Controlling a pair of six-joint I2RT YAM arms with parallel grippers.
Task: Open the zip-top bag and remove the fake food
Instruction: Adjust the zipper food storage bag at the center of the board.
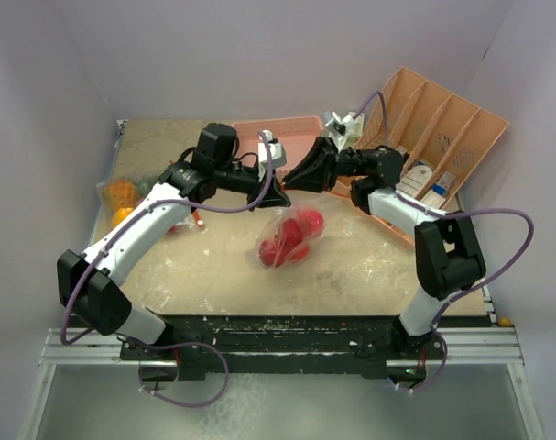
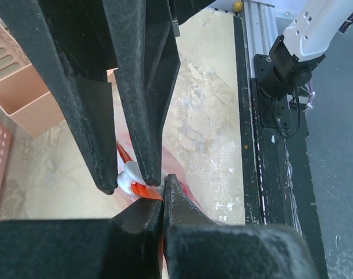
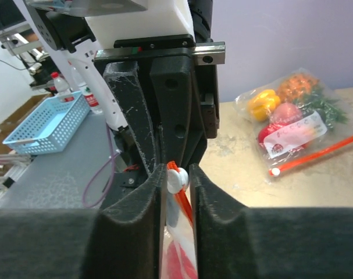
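The zip-top bag [image 1: 287, 240] with red fake food [image 1: 279, 249] hangs above the table [image 1: 369, 261] from both grippers. The right gripper [image 3: 176, 173] squeezes its white slider [image 2: 128, 174]. The left gripper [image 2: 163, 196], almost closed, seems to pinch the orange zip [image 2: 143, 190].

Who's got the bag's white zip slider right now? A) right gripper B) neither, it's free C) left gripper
A: in the right wrist view the white slider sits pinched between the fingers of the right gripper, while the left gripper clamps the red zip strip beside it.
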